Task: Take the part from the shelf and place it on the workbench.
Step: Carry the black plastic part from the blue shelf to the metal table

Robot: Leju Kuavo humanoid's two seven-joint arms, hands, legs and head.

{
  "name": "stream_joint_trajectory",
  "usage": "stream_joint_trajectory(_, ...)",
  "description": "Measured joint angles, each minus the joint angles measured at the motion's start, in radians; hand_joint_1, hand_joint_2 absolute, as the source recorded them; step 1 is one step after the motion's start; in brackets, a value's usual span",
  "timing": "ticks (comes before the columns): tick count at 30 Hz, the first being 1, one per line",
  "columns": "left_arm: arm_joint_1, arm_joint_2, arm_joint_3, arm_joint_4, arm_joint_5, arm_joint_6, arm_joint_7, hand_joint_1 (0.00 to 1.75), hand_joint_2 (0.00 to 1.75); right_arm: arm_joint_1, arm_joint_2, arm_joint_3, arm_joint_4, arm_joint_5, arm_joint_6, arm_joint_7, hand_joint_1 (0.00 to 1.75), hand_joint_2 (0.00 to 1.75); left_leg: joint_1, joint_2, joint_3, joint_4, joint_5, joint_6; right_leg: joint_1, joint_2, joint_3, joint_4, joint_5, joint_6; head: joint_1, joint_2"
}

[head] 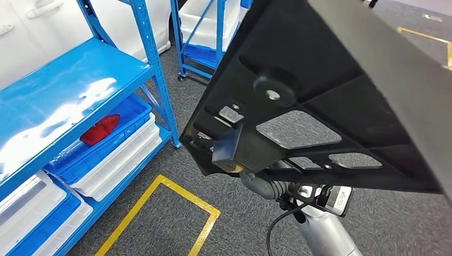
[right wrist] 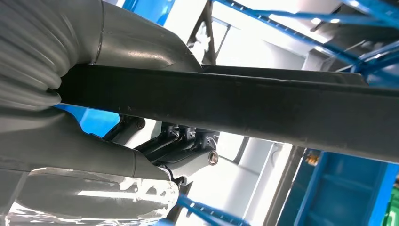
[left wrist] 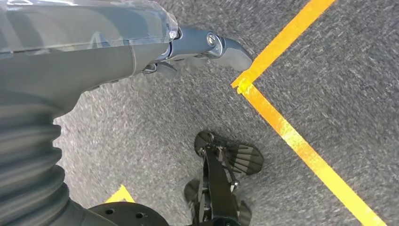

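In your head view the black part (head: 320,96) fills the upper right of the frame, gripped from below by the right hand (head: 256,178), with the blue shelf (head: 69,85) at left. Your left wrist view shows the left hand (left wrist: 141,42) over grey floor (left wrist: 339,70), holding nothing, its fingers (left wrist: 221,44) loosely extended. In your right wrist view the fingers (right wrist: 188,146) clamp the part's edge across mid-frame.

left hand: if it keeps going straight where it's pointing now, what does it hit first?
Likely the grey carpet floor, near the yellow tape line. The left hand hangs pointing down at it, holding nothing; depth is unclear.
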Motion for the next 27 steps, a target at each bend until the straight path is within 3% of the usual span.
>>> stream_joint_trajectory(1, 0.0, 0.0, 0.0, 0.0, 0.0, 0.001, 0.0, 0.0, 1.75, 0.001, -0.001, -0.001, 0.0, -0.004, 0.0, 0.0, 1.75, 1.75, -0.001, 0.012, 0.002, 0.0, -0.002, -0.001, -0.001, -0.002, 0.001, -0.007, 0.017, -0.001, 0.0, 0.0)
stream_joint_trajectory(2, -0.001, 0.0, 0.001, 0.0, 0.0, 0.001, -0.001, 0.0, 1.75, 0.001, -0.001, -0.002, -0.002, -0.01, 0.001, 0.0, 1.75, 1.75, -0.001, 0.023, 0.006, 0.0, -0.005, -0.002, 0.0, -0.007, 0.024, -0.055, 0.049, -0.004, 0.0, 0.0)
stream_joint_trajectory(3, -0.002, 0.0, 0.002, 0.0, 0.001, 0.003, -0.001, 0.0, 1.75, 0.001, -0.001, -0.006, -0.006, -0.015, 0.003, 0.0, 1.75, 1.75, -0.002, 0.033, 0.011, 0.0, -0.008, -0.004, 0.003, -0.021, 0.062, -0.128, 0.086, -0.011, 0.0, 0.0)
stream_joint_trajectory(5, -0.003, 0.0, 0.006, 0.0, 0.0, 0.007, 0.0, 0.0, 1.75, 0.0, 0.001, -0.015, -0.016, -0.026, 0.009, 0.0, 1.75, 1.75, -0.005, 0.05, 0.019, -0.001, -0.016, -0.011, 0.016, -0.058, 0.126, -0.253, 0.127, -0.026, 0.0, 0.0)
stream_joint_trajectory(7, -0.003, 0.0, 0.009, 0.0, -0.003, 0.015, 0.006, 0.0, 1.75, 0.004, 0.005, -0.028, -0.026, -0.033, 0.018, 0.0, 1.75, 1.75, -0.008, 0.068, 0.026, -0.004, -0.021, -0.021, 0.027, -0.064, 0.141, -0.289, 0.127, -0.037, 0.0, 0.0)
stream_joint_trajectory(9, -0.005, 0.005, 0.01, 0.0, -0.007, 0.023, 0.016, 0.0, 1.75, 0.019, 0.009, -0.044, -0.037, -0.035, 0.023, 0.0, 1.75, 1.75, -0.008, 0.079, 0.036, -0.009, -0.027, -0.031, 0.024, -0.041, 0.147, -0.301, 0.131, -0.045, 0.0, 0.0)
stream_joint_trajectory(11, -0.005, 0.012, 0.01, 0.0, -0.009, 0.029, 0.022, 0.0, 1.75, 0.036, 0.015, -0.059, -0.049, -0.037, 0.026, 0.0, 1.75, 1.75, -0.006, 0.043, 0.024, 0.03, -0.055, -0.038, 0.018, -0.02, 0.159, -0.317, 0.137, -0.054, 0.0, 0.0)
stream_joint_trajectory(13, -0.001, 0.021, 0.012, 0.0, -0.008, 0.036, 0.025, 0.0, 1.75, 0.052, 0.023, -0.07, -0.058, -0.04, 0.035, -0.001, 1.75, 1.75, -0.004, -0.007, -0.033, 0.147, -0.112, -0.041, 0.016, 0.0, 0.165, -0.322, 0.137, -0.062, 0.0, 0.0)
stream_joint_trajectory(15, 0.005, 0.031, 0.017, 0.0, -0.007, 0.043, 0.027, 0.0, 1.75, 0.07, 0.029, -0.078, -0.062, -0.043, 0.046, 0.0, 1.75, 1.75, -0.003, -0.021, -0.093, 0.253, -0.141, -0.045, 0.018, 0.026, 0.165, -0.317, 0.133, -0.066, 0.0, 0.0)
stream_joint_trajectory(16, 0.007, 0.036, 0.021, 0.0, -0.007, 0.045, 0.027, 0.0, 1.75, 0.079, 0.031, -0.083, -0.064, -0.043, 0.05, 0.0, 1.75, 1.75, -0.003, -0.022, -0.102, 0.257, -0.125, -0.047, 0.017, 0.041, 0.165, -0.313, 0.131, -0.065, 0.0, 0.0)
stream_joint_trajectory(17, 0.009, 0.041, 0.023, 0.0, -0.011, 0.046, 0.025, 0.0, 1.75, 0.088, 0.034, -0.09, -0.067, -0.043, 0.052, 0.0, 1.75, 1.75, -0.001, -0.024, -0.092, 0.222, -0.092, -0.049, 0.016, 0.056, 0.164, -0.306, 0.127, -0.062, 0.0, 0.0)
stream_joint_trajectory(19, 0.009, 0.051, 0.027, 0.0, -0.023, 0.044, 0.016, 0.0, 1.75, 0.102, 0.043, -0.104, -0.076, -0.041, 0.056, 0.0, 1.75, 1.75, 0.005, -0.055, -0.042, 0.099, -0.024, -0.051, 0.013, 0.081, 0.162, -0.289, 0.116, -0.054, 0.0, 0.0)
stream_joint_trajectory(21, 0.009, 0.064, 0.028, 0.0, -0.033, 0.04, 0.002, 0.0, 1.75, 0.111, 0.05, -0.115, -0.087, -0.038, 0.061, 0.0, 1.75, 1.75, 0.008, -0.089, -0.012, 0.029, -0.006, -0.047, 0.012, 0.102, 0.152, -0.273, 0.11, -0.043, 0.0, 0.0)
stream_joint_trajectory(22, 0.007, 0.071, 0.029, -0.001, -0.036, 0.039, -0.004, 0.0, 1.75, 0.116, 0.052, -0.118, -0.093, -0.037, 0.064, 0.0, 1.75, 1.75, 0.006, -0.094, -0.009, 0.025, -0.011, -0.042, 0.011, 0.112, 0.147, -0.271, 0.11, -0.038, 0.0, 0.0)
stream_joint_trajectory(23, 0.004, 0.077, 0.03, -0.001, -0.037, 0.038, -0.009, 0.0, 1.75, 0.121, 0.055, -0.121, -0.1, -0.036, 0.067, 0.0, 1.75, 1.75, 0.004, -0.085, -0.009, 0.023, -0.009, -0.035, 0.009, 0.122, 0.143, -0.27, 0.112, -0.032, 0.0, 0.0)
stream_joint_trajectory(24, 0.002, 0.082, 0.031, -0.001, -0.038, 0.038, -0.012, 0.0, 1.75, 0.127, 0.056, -0.124, -0.106, -0.034, 0.069, 0.0, 1.75, 1.75, 0.004, -0.074, -0.007, 0.02, -0.007, -0.028, 0.007, 0.122, 0.141, -0.269, 0.112, -0.027, 0.0, 0.0)
stream_joint_trajectory(25, -0.001, 0.087, 0.033, -0.001, -0.039, 0.038, -0.013, 0.0, 1.75, 0.131, 0.057, -0.127, -0.111, -0.031, 0.069, 0.0, 1.75, 1.75, 0.003, -0.064, -0.005, 0.017, -0.005, -0.021, 0.007, 0.105, 0.137, -0.259, 0.107, -0.023, 0.0, 0.0)
stream_joint_trajectory(27, -0.001, 0.093, 0.035, -0.001, -0.04, 0.038, -0.012, 0.0, 1.75, 0.135, 0.059, -0.13, -0.12, -0.023, 0.062, 0.0, 1.75, 1.75, 0.003, -0.041, 0.0, 0.011, -0.003, -0.01, 0.008, 0.047, 0.1, -0.185, 0.068, -0.015, 0.0, 0.0)
